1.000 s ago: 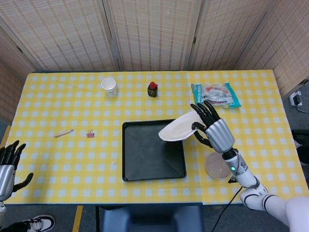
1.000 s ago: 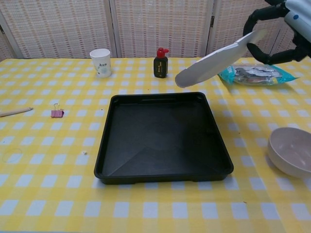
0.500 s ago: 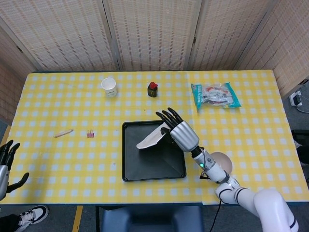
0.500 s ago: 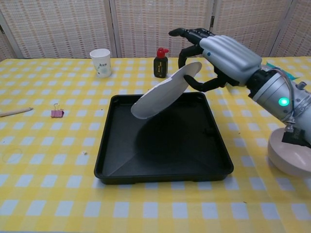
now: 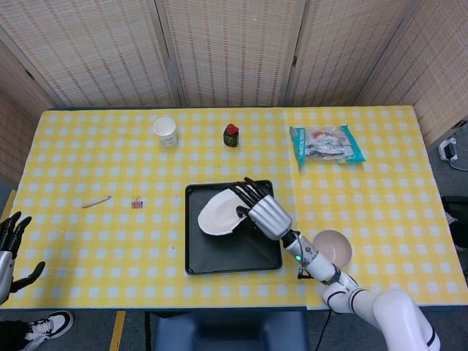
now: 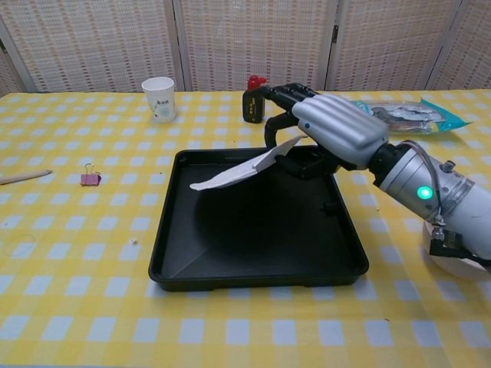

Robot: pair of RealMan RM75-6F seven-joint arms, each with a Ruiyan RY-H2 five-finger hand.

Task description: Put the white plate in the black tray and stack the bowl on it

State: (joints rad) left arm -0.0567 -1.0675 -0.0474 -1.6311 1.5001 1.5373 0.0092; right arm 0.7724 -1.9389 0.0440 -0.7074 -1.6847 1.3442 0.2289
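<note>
My right hand [image 5: 262, 210] [image 6: 330, 130] grips the white plate [image 5: 217, 213] [image 6: 239, 169] by its right edge. The plate hangs tilted low over the black tray [image 5: 219, 256] [image 6: 230, 253], its left edge close to the tray floor. The pale bowl [image 5: 333, 247] [image 6: 453, 264] stands on the yellow checked cloth to the right of the tray, partly hidden by my right forearm in the chest view. My left hand [image 5: 10, 245] shows at the far left edge of the head view, fingers apart and holding nothing.
A paper cup [image 5: 166, 131] [image 6: 159, 98] and a small dark bottle with a red cap [image 5: 232, 134] [image 6: 252, 102] stand behind the tray. A snack bag [image 5: 326, 143] [image 6: 403, 113] lies at the back right. A pink clip [image 5: 137, 202] [image 6: 90, 179] and a wooden stick [image 5: 96, 201] lie to the left.
My right hand has carried the plate from above the tray's right rim leftward and down into the tray, and the plate has tipped flatter. The left hand has barely moved.
</note>
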